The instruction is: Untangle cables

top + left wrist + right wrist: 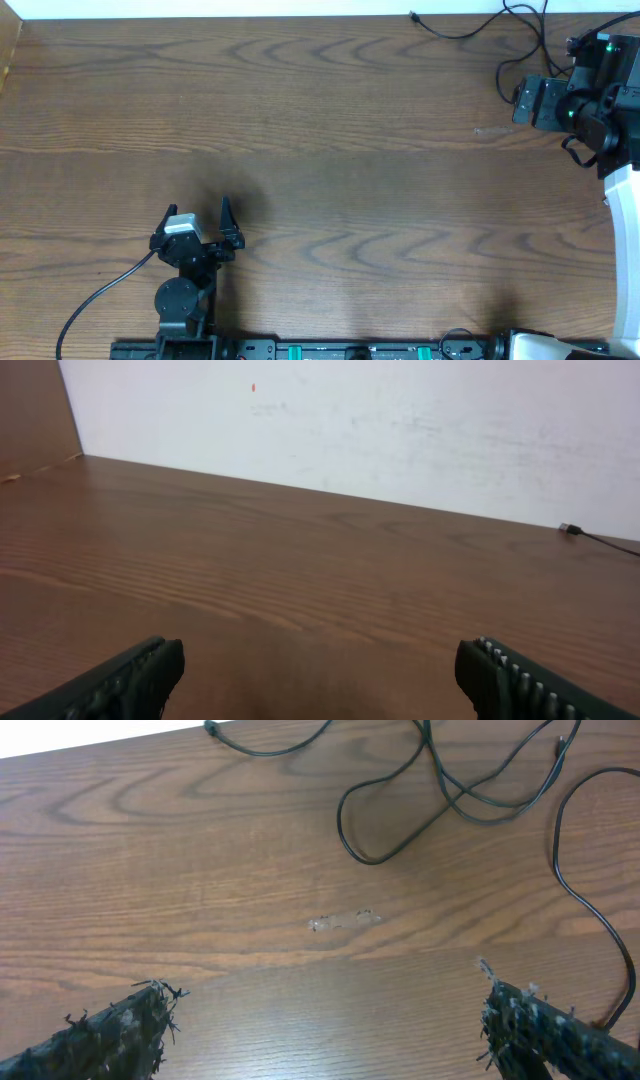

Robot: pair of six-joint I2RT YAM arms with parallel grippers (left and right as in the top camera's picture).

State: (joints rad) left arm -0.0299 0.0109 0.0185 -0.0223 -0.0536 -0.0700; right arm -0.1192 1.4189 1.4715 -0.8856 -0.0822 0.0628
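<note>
Seen from overhead, a wide brown wooden table (320, 130) has two robot arms at opposite sides. The thin black cables (455, 37) lie loosely in the far right corner of the table, close to the back edge and just beside the right arm. One strand runs leftward along the back edge and ends in a small connector plug (211, 728).

The right wrist camera shows the strands looping and crossing over one another. One long curve of cable trails back toward the right-hand finger, and we cannot tell whether it touches it.

The right gripper (325, 995) sits above bare wood, short of the loops. Its two dark fingers (110, 1035) are spread wide apart with nothing between them (their edges look frayed, with pale flecks). A small pale scuff (340, 921) marks the wood between the gripper and the cables.

The left gripper (320, 657) is at the near left of the table, well apart from the cables. Its ribbed black fingers (130, 680) are also spread wide and hold nothing. Its camera looks across bare wood to a white wall (400, 420), with the plug visible at the far right.
</note>
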